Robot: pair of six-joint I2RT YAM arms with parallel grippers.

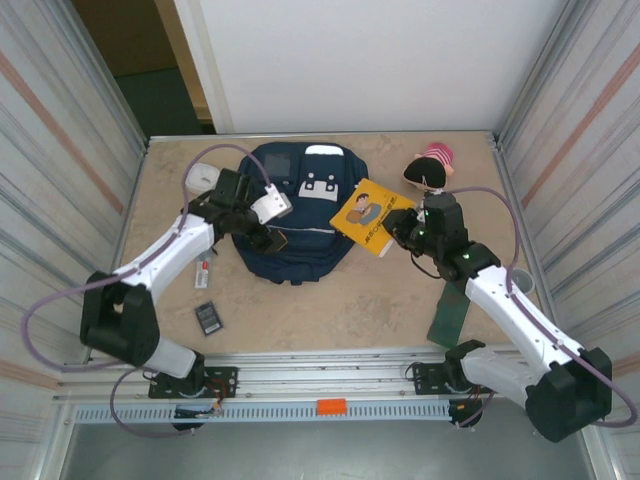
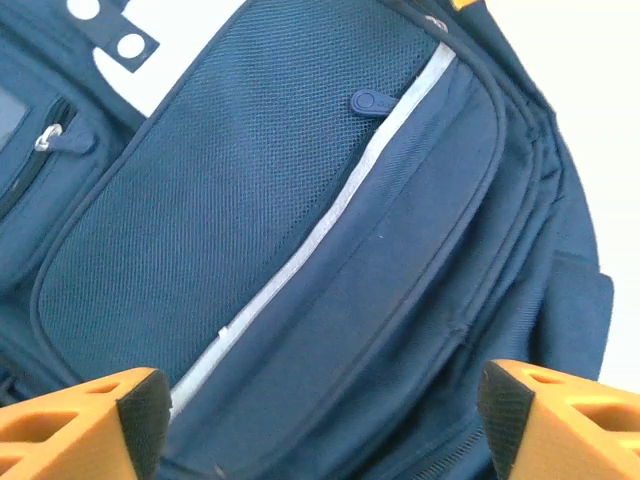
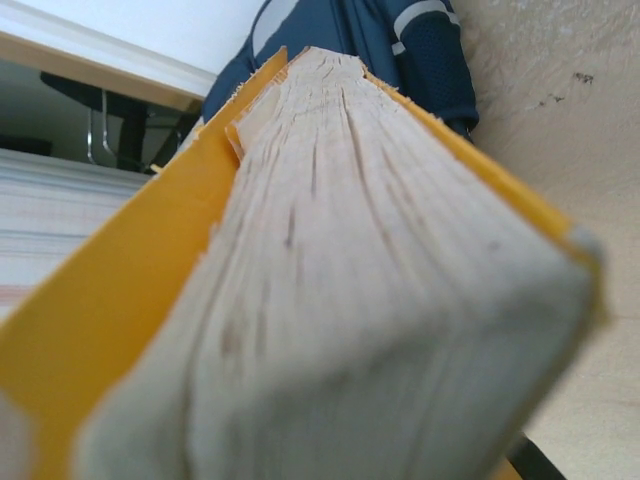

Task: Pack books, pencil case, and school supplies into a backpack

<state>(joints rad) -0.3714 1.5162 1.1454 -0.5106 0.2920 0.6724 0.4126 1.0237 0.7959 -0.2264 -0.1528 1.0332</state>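
- The left arm [image 1: 180, 250] rose from its base at the near left corner, bent sharply at the elbow and reached its white forearm forward and inward to the left side of the backpack [image 1: 300, 215].
- The left fingers [image 2: 90, 425] were spread wide with nothing between them. In the left wrist view their orange tips framed the backpack's dark mesh panel and a pale stripe.
- The backpack lay flat, front up, at the far middle of the table [image 1: 330, 310].
- The right arm [image 1: 510, 310] stretched from the near right corner forward and inward, its wrist turned toward the backpack.
- The right fingers [image 1: 400, 230] pinched the yellow book [image 1: 368, 215] by its right edge. The book was tilted, just beside the backpack's right side; contact could not be told.
- In the right wrist view the book's page edge ran away from the camera toward the backpack.
- The green book [image 1: 450, 318] lay on the table under the right forearm.
- The black rectangle [image 1: 208, 317] and the white slab [image 1: 203, 272] lay on the table beside the left arm, apart from the backpack.
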